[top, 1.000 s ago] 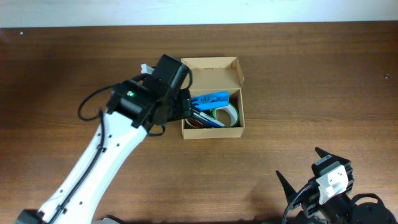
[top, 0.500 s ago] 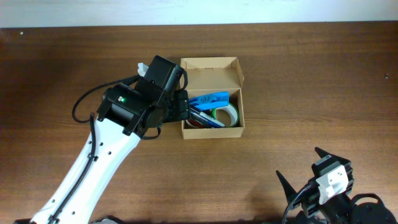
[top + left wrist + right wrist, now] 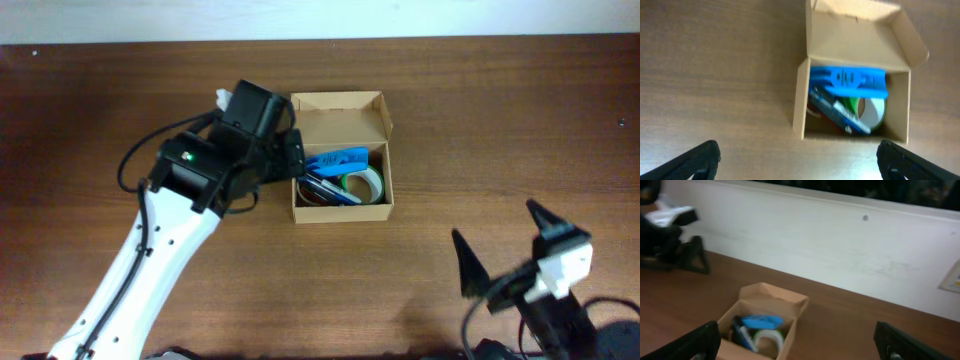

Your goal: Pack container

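The tan cardboard container (image 3: 379, 196) stands mid-table with its flap lid (image 3: 336, 112) open at the back. Inside lie a flat blue plastic case (image 3: 336, 160), a tape roll (image 3: 368, 183) and pens (image 3: 328, 190). My left gripper (image 3: 290, 165) is open and empty, just left of the container's left wall. In the left wrist view the container (image 3: 801, 102) lies ahead of the wide-open fingers (image 3: 800, 164). My right gripper (image 3: 505, 245) is open and empty near the front right. It faces the container (image 3: 735, 354) from afar between its open fingers (image 3: 800, 347).
The brown wooden table (image 3: 500, 120) spreads around the container. A white wall (image 3: 815, 245) runs behind the table's far edge. The left arm's white link (image 3: 140, 280) slants across the front left.
The left gripper has stayed almost in place beside the container. The right arm has risen and shifted right, with its gripper still open.
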You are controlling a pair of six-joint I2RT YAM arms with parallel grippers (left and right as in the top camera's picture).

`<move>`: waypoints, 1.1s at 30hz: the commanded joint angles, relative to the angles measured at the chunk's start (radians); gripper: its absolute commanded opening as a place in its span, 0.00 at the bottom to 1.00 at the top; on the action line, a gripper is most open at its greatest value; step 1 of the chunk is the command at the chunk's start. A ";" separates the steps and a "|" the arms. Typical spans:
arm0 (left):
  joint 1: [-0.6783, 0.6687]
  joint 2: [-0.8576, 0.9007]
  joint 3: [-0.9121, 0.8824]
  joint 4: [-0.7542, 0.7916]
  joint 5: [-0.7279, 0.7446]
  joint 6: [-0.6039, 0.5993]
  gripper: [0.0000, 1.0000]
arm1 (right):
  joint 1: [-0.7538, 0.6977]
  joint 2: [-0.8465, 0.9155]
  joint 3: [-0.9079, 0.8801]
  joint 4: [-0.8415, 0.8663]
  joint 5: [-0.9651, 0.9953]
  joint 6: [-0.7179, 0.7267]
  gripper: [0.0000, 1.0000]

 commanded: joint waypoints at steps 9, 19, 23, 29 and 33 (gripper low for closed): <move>0.190 -0.011 0.008 0.150 0.073 0.014 1.00 | -0.003 0.599 0.377 -0.091 0.141 0.019 0.99; 0.190 0.027 0.008 0.212 0.060 0.014 0.99 | -0.175 0.884 0.463 -0.076 0.099 0.141 0.99; 0.206 0.077 0.008 0.237 0.146 0.010 1.00 | -0.410 0.965 0.584 -0.141 -0.134 0.181 0.99; 0.266 0.185 0.008 0.306 0.293 -0.061 0.83 | -0.734 1.059 0.646 -0.160 -0.492 0.214 1.00; 0.317 0.270 0.008 0.348 0.393 -0.107 0.45 | -0.877 1.154 0.646 -0.167 -0.677 0.245 0.81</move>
